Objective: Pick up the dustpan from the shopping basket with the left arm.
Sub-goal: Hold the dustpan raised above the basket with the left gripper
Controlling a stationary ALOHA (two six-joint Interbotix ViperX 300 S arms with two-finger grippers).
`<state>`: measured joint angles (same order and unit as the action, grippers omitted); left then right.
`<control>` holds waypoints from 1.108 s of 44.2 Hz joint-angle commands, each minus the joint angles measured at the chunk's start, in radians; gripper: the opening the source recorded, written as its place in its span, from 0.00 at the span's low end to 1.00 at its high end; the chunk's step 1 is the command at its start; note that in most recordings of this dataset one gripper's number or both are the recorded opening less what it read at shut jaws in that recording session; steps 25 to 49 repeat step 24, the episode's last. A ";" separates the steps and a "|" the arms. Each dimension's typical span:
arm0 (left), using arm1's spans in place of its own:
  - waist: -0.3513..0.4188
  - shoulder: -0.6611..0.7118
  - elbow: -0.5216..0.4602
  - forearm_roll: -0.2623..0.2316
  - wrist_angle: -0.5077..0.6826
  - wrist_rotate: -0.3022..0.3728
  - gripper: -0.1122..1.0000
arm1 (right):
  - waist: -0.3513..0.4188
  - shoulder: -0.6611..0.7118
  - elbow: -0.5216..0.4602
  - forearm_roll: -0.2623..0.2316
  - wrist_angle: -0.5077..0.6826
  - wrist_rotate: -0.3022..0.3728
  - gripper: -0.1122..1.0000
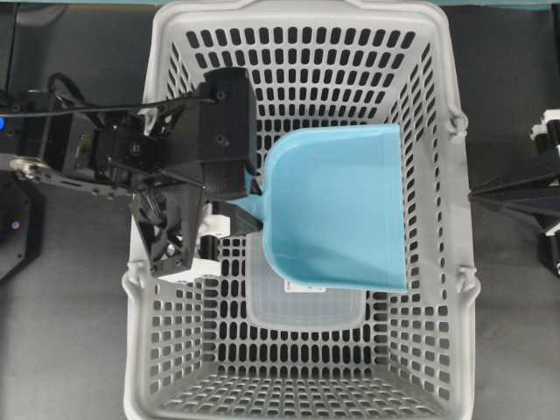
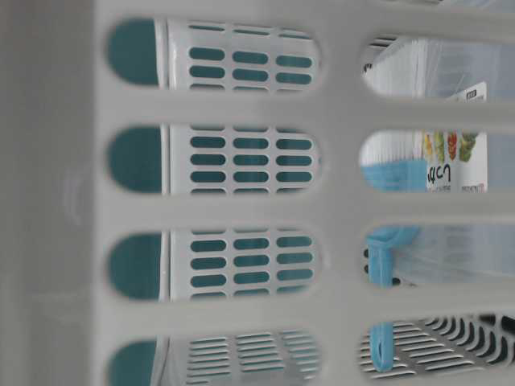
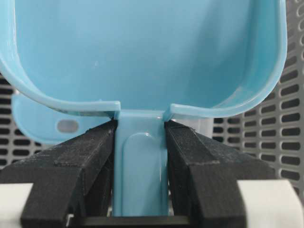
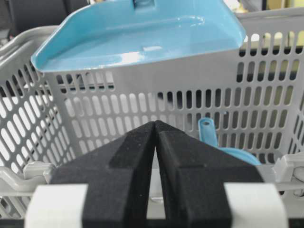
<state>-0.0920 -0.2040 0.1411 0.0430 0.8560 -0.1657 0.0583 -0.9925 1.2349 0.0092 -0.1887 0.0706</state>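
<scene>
Grey slotted plastic fills most of the overhead view: the shopping basket, long and rectangular. Above its floor hangs the dustpan, its light blue tray raised to about rim height, as the right wrist view shows it above the far wall. Below it on the basket floor lies a clear plastic box, and a second blue item with a holed handle rests low beside it, probably a hand brush, though the view is too partial to be sure.

The left gripper is clamped on the dustpan's thin handle right where it meets the tray, both black pads pressed against its sides. The right gripper waits outside the basket, its fingers pinched together on nothing.

The grip sits at one end of a wide tray, so the weight hangs far out; smooth plastic could pivot or slip between the pads on a quick move, and the tray's far edge could clip the basket wall.
</scene>
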 commanded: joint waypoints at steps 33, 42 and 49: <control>-0.012 0.000 0.015 0.003 -0.009 -0.017 0.36 | 0.003 0.003 -0.003 0.005 -0.006 0.002 0.10; -0.012 0.000 0.015 0.003 -0.009 -0.017 0.36 | 0.003 0.003 -0.003 0.005 -0.006 0.002 0.10; -0.012 0.000 0.015 0.003 -0.009 -0.017 0.36 | 0.003 0.003 -0.003 0.005 -0.006 0.002 0.10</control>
